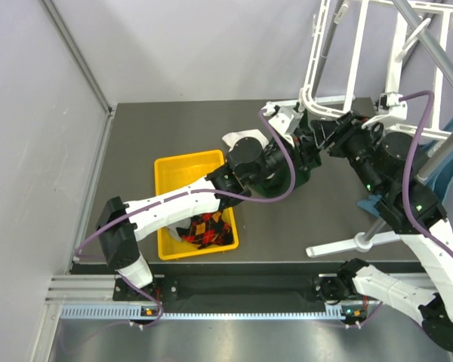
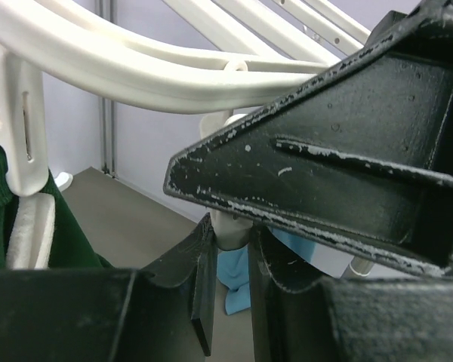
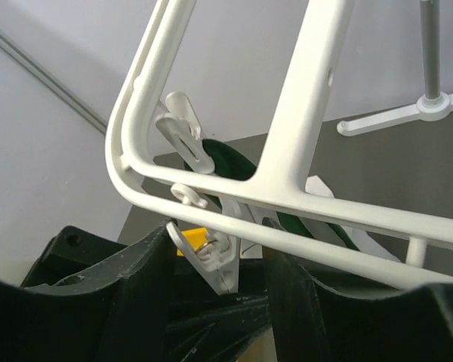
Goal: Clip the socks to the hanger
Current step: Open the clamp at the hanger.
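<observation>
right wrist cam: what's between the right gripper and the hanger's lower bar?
A white clip, dangling from the lower bar of the hanger, sits between the jaws of the right gripper. The right wrist view shows it.

The hanger [image 1: 355, 68] runs off the top edge, and the left arm [image 1: 174, 202] hides part of the yellow bin [image 1: 160, 215].

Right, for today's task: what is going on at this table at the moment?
Both arms are up at one corner of the white hanger. The right gripper has a small dangling clip between its jaws; whether it is squeezing is unclear. The left gripper sits close by, next to a green and white piece of fabric. The argyle socks lie unclipped in the yellow tray.
</observation>
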Controlling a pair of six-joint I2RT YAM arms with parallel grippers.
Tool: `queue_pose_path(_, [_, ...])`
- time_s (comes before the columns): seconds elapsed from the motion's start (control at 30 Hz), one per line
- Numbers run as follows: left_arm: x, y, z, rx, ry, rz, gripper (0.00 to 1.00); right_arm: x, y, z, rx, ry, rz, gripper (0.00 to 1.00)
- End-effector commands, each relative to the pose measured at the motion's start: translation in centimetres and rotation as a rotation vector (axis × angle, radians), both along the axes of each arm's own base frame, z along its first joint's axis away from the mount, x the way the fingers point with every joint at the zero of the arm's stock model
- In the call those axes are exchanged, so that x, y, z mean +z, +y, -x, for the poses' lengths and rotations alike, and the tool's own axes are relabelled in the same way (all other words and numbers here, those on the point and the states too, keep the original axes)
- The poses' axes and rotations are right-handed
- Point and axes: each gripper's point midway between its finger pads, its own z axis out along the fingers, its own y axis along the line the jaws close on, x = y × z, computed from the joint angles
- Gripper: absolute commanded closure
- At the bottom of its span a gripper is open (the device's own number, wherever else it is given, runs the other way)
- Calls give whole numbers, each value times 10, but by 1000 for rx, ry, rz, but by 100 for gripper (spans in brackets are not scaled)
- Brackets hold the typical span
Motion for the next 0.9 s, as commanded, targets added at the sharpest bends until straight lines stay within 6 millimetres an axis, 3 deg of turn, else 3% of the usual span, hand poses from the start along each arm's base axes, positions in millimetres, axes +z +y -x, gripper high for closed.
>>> queue_pose_path(0.0, [34, 13, 16, -42, -41, 69, 100, 37, -3, 3, 5, -104, -79, 53])
queue_pose_path(0.4, [33, 11, 16, -43, -41, 67, 100, 33, -9, -2, -29, -113, -104, 65])
queue_pose_path(0.53, [32, 11, 15, -41, -41, 64, 100, 32, -10, -3, -32, -112, -103, 83])
queue_pose_path(0.6, [30, 12, 15, -41, -33, 56, 100, 30, -10, -4, -34, -108, -93, 99])
queue_pose_path(0.63, [32, 16, 14, -30, -28, 59, 100, 28, -11, -4, -38, -101, -87, 100])
queue_pose_path(0.73, [34, 28, 10, 15, -1, 69, 72, 24, -11, -7, -40, -87, -72, 100])
queue_pose_path(0.8, [27, 36, 11, 28, 23, 53, 45, 22, -10, -8, -38, -80, -71, 100])
queue_pose_path(0.83, [37, 47, 16, 34, 22, 72, 33, 22, -10, -9, -38, -79, -68, 100])
queue_pose_path(0.87, [27, 53, 15, 54, 42, 58, 31, 20, -9, -9, -38, -74, -66, 100])
